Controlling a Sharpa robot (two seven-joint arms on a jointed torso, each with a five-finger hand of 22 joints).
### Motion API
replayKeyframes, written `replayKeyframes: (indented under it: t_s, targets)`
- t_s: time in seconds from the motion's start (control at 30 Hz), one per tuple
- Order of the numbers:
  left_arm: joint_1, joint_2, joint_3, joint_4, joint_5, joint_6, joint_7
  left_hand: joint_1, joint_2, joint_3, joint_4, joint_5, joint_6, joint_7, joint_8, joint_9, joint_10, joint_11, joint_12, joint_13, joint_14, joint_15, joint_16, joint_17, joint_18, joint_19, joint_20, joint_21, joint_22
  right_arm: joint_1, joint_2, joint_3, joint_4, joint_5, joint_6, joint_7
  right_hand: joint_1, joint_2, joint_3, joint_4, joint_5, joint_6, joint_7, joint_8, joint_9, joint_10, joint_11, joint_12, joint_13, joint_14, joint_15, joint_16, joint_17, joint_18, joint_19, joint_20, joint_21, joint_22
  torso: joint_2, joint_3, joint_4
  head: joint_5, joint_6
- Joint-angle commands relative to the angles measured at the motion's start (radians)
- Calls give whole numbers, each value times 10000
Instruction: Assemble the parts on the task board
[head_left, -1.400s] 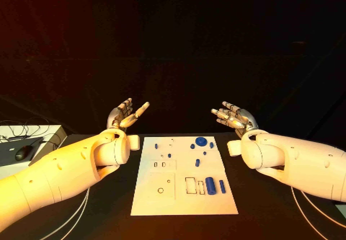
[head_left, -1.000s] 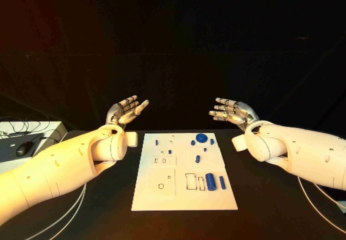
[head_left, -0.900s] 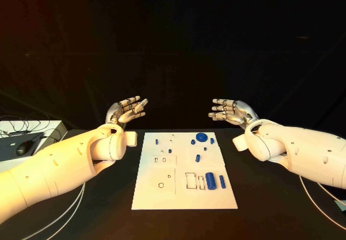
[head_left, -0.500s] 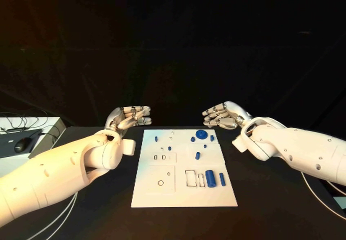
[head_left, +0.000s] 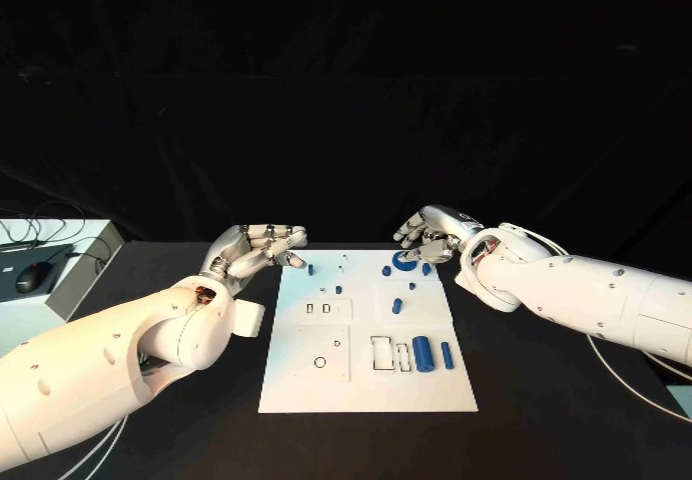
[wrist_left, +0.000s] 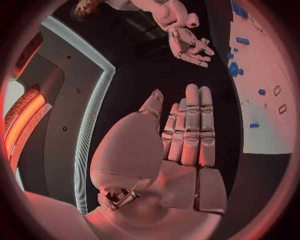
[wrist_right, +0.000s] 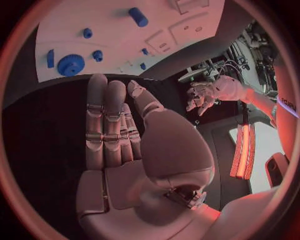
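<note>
From the head view, a white task board lies in the middle of a black table, its long side running away from the robot. Small blue parts sit on it: a round gear-like part near the board's far edge, a thick blue cylinder with a thinner blue pin just beside it near the board's right edge, and several tiny blue pieces scattered across the far half. The left hand hovers by the board's far left corner, holding nothing, fingers loosely curled and apart. The right hand hangs over the board's far edge, well above the table, fingers bent downward and empty. In the left wrist view, the left hand shows straight fingers laid side by side, nothing in them, with the board and the right hand beyond. In the right wrist view, the right hand is likewise flat and empty, the gear-like part lying past its fingertips on the board.
</note>
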Motion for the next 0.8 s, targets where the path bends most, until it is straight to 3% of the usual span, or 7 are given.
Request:
replayKeyframes:
  t_s: [0.03,0.07,0.17,0.23,0.47,0.63,0.8]
  targets:
    - [-12,-30,30,187,-95,396,33,-55,9,-35,-40,-19,-40,-8,-12,-9,-11,6,-21,-7,96,-57,216,117,203,273,-56,345,176,19,127,20,-222,-1217,147,-842,-42,-129,49,140,37,-20,-66,16,2,-44,-20,8,10,-330,17,715,844,-84,569,-46,2736,3378,155,-79,148,-89,-30]
    - [-13,-41,35,223,-93,404,12,-76,-5,-52,-34,-23,-45,-12,-12,-9,-5,-14,-19,-7,253,-94,450,238,260,476,-123,628,327,23,164,22,-280,-1271,261,-925,-109,-155,24,250,59,-94,-126,35,8,41,-53,-26,14,-243,-39,708,822,-152,764,-103,3667,4500,168,-87,170,-101,-26]
    - [-14,-84,49,331,-97,421,-53,-122,-18,-97,3,-26,-34,-23,-12,-9,29,-36,-16,-5,-302,-134,2030,1161,301,-134,-197,2039,1247,38,297,28,-464,-1492,425,-1061,-66,-143,126,377,438,3,-106,33,17,417,-151,-3,27,-18,-101,980,853,-247,857,-138,4688,5798,221,-120,247,-156,-26]
    - [-14,-106,54,375,-100,433,-80,-93,-58,-101,-5,-24,-42,-58,-24,-14,23,-41,-26,-8,-427,-140,2495,1271,368,-399,-168,2534,1557,42,352,30,-520,-1613,434,-1093,-32,-126,277,353,716,145,-104,17,15,292,-136,-8,4,-15,-84,1060,815,-65,782,-159,4336,5261,247,-135,275,-180,-19]
    - [-14,-198,67,538,-115,548,-242,-164,-26,-144,57,-18,-56,-45,14,2,-7,-35,3,6,-759,-153,3851,1293,562,-846,-106,3757,2126,49,639,34,-802,-2366,700,-1555,-281,-319,729,391,717,305,-110,31,22,-48,-38,-16,-8,-111,-14,1432,351,271,718,-31,3861,4824,372,-190,385,-319,-32]
    - [-15,-223,72,608,-133,554,-292,-195,-37,-167,45,-18,-100,-75,-6,-7,-112,3,-14,1,-1056,-47,3265,557,808,-940,11,4699,2637,50,796,35,-995,-2850,967,-1837,-205,-380,724,426,598,396,-135,4,21,-385,32,1,-3,-149,33,1603,57,300,772,6,3642,4751,441,-237,448,-400,-6]
    - [-15,-255,73,648,-139,539,-315,-225,-35,-179,30,-21,-84,-80,-14,-11,-125,12,-11,2,-1128,-17,3283,284,864,-1195,100,4883,2669,50,907,35,-1110,-3200,1269,-2003,-140,-389,730,438,538,433,-227,10,19,-392,12,-14,-4,-200,20,1777,-179,296,826,-1,3555,4827,494,-262,501,-464,-26]
